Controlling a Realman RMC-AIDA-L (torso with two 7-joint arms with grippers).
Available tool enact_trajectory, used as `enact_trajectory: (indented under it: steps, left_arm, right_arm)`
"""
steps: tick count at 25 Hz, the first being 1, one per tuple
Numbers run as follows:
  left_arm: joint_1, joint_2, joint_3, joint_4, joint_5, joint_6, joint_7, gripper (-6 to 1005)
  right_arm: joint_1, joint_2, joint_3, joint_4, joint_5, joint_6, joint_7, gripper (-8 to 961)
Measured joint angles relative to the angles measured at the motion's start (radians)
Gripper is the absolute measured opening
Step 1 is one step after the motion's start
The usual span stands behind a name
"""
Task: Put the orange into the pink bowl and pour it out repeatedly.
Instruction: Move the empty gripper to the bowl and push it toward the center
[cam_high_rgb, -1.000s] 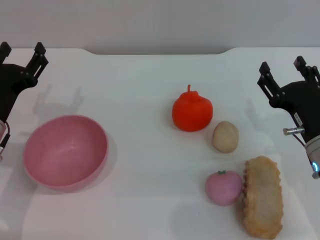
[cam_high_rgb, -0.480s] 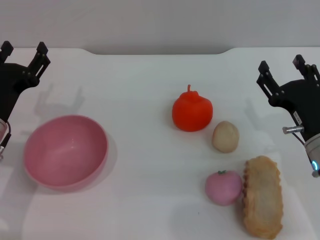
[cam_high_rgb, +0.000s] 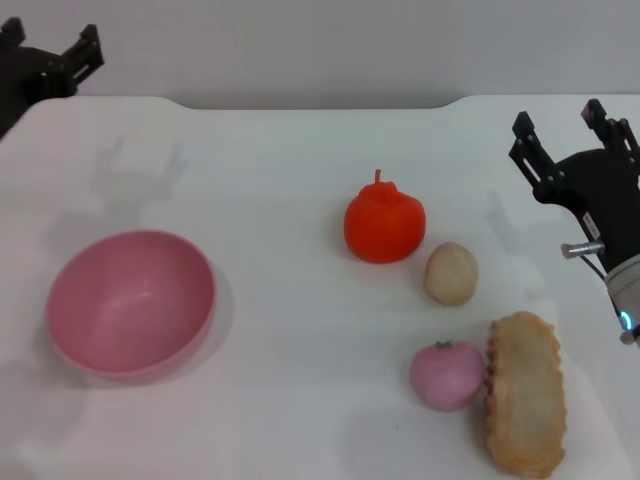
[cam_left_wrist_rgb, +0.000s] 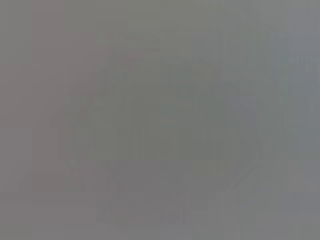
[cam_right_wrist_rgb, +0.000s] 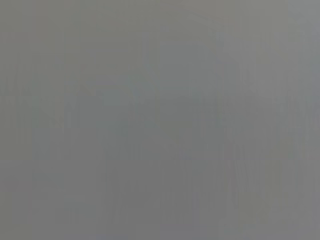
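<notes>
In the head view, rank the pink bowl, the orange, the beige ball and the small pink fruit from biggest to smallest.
1. pink bowl
2. orange
3. small pink fruit
4. beige ball, though the last two look close.

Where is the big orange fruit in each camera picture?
Head view: the orange sits right of the middle of the white table, just behind the beige ball and far right of the pink bowl.
Left wrist view: plain grey, no orange visible.
Right wrist view: plain grey, no orange visible.
Shared landmark: none; only the head view shows the scene.
</notes>
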Motion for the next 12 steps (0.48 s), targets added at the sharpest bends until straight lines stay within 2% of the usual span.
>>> enact_trajectory:
  steps: [1, 3, 4, 6, 7, 9, 12]
  left_arm:
    - [-0.002, 0.001, -0.007, 0.040, 0.000, -0.064, 0.004, 799]
    - [-0.036, -0.008, -0.051, 0.179, -0.005, -0.411, 0.056, 796]
    - [-0.052, -0.022, -0.070, 0.203, -0.006, -0.513, 0.082, 795]
    - [-0.092, -0.064, -0.123, 0.244, -0.006, -0.724, 0.163, 792]
    - [-0.092, -0.064, -0.123, 0.244, -0.006, -0.724, 0.163, 791]
    - [-0.129, -0.100, -0.170, 0.284, -0.025, -0.918, 0.275, 788]
    - [-0.138, -0.094, -0.170, 0.316, -0.061, -0.995, 0.295, 784]
  right_arm:
    - [0.000, 0.000, 0.000, 0.000, 0.000, 0.000, 0.000, 803]
    - [0.004, 0.000, 0.002, 0.001, 0.001, 0.001, 0.000, 803]
    - [0.005, 0.000, 0.003, 0.001, 0.001, 0.001, 0.000, 803]
    - [0.008, 0.000, 0.003, 0.000, 0.001, 0.001, 0.000, 803]
    - [0.010, 0.000, 0.004, 0.000, 0.001, 0.001, 0.000, 804]
    - [0.015, 0.000, 0.002, 0.001, 0.001, 0.001, 0.000, 804]
    - [0.017, 0.000, 0.000, 0.004, 0.000, 0.001, 0.000, 804]
